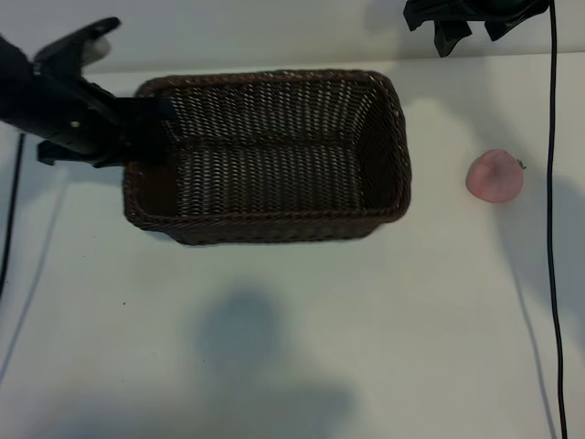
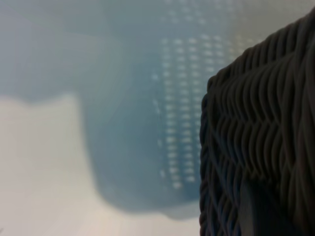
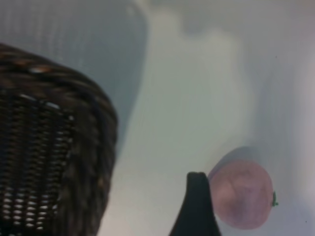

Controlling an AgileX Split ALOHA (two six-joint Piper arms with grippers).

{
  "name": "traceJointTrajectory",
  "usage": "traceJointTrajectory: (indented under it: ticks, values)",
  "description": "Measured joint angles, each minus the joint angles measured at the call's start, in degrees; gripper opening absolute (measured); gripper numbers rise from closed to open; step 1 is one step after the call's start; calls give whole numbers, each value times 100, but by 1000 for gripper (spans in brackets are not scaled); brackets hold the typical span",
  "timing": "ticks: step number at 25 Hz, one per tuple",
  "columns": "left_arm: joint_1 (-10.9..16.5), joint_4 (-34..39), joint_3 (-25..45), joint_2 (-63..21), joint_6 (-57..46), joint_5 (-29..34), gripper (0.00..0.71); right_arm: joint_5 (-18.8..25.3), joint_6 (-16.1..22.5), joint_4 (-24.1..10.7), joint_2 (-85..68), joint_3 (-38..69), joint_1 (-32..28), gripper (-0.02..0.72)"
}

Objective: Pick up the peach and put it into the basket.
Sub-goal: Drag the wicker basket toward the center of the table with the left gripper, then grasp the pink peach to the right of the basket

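The pink peach [image 1: 494, 176] lies on the white table to the right of the dark brown wicker basket [image 1: 274, 227], well apart from it. My right gripper [image 1: 475, 35] hangs open at the far right edge, beyond the peach and not touching it. In the right wrist view one dark finger [image 3: 198, 209] shows just beside the peach [image 3: 243, 194], with the basket [image 3: 54, 147] off to the side. My left gripper [image 1: 151, 128] is shut on the basket's left wall. The left wrist view is filled at one side by the woven wall [image 2: 266, 123].
A black cable [image 1: 554, 229] runs down the table's right side, just past the peach. Another thin cable [image 1: 11, 219] runs along the left edge. White tabletop [image 1: 292, 347] stretches in front of the basket.
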Motion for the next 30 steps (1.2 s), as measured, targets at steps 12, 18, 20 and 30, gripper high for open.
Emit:
traceJointTrajectory:
  ticks: [12, 18, 20, 30]
  values:
    - [-170, -65, -115, 616, 0, -328, 130, 0, 0, 0, 0, 0, 0, 556]
    - [-170, -167, -121, 602, -21, -301, 476, 0, 0, 0, 0, 0, 0, 556]
    - [-170, -162, -121, 495, -21, -228, 598, 0, 0, 0, 0, 0, 0, 556]
    - [-165, 762, -132, -687, -664, -12, 680, 0, 130, 0, 0, 0, 0, 556]
